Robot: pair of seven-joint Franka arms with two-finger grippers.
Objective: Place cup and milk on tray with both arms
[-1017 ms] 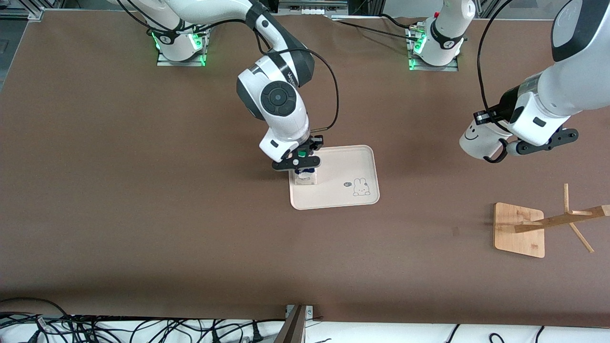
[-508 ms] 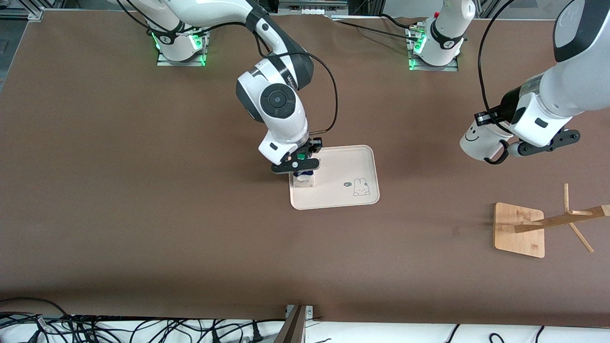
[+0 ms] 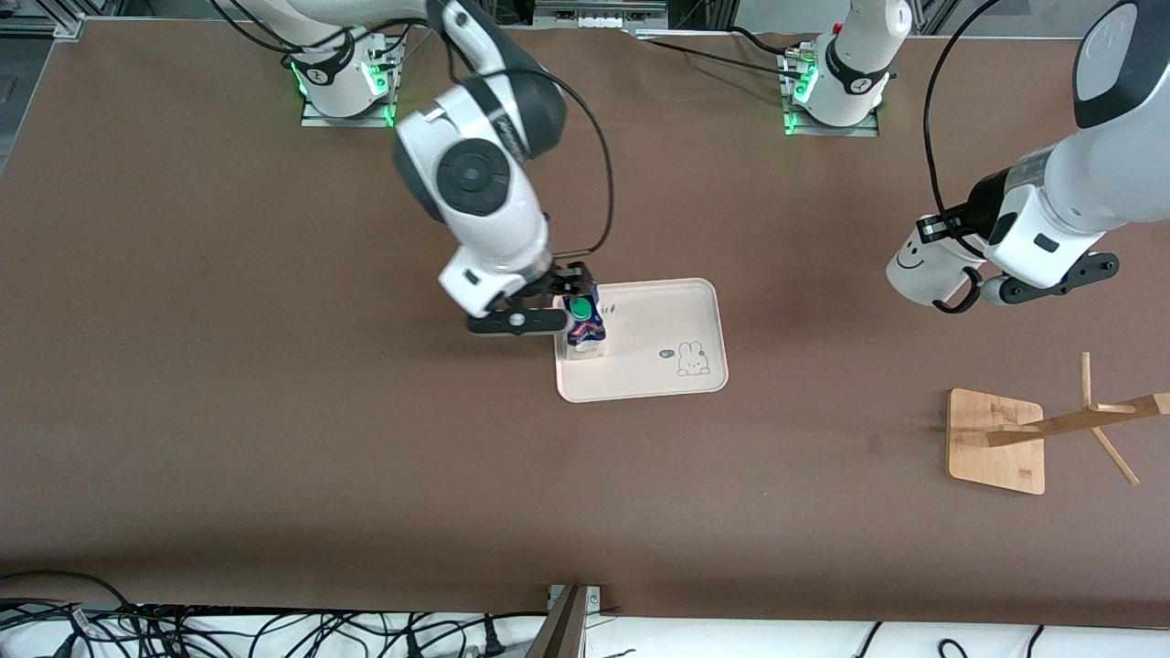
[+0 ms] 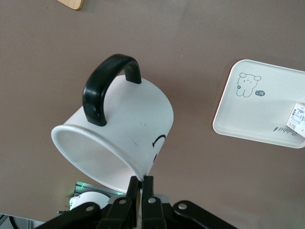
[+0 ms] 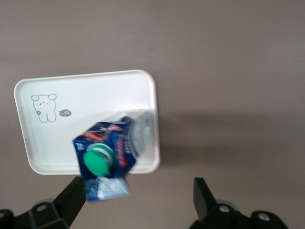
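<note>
Brown table point(image 3: 274, 411), right gripper point(image 5: 138, 198) agape.

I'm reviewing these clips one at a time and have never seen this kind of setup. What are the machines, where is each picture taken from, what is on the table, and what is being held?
Two white robot arms stand at a brown table. One picture looks down from a high camera facing them; the other two come from cameras on each arm's wrist.

On the table lies a cream tray with a bunny drawing. The milk, a small blue and white carton with a green cap, stands on the tray at the edge toward the right arm's end. The right gripper is beside the carton, open and holding nothing; its wrist view shows the fingers spread wide.

The left gripper is shut on the rim of the cup, a white mug with a smiley face and black handle, held tilted in the air over bare table. Nearer the front camera, at that end of the table, stands a wooden stand.
</note>
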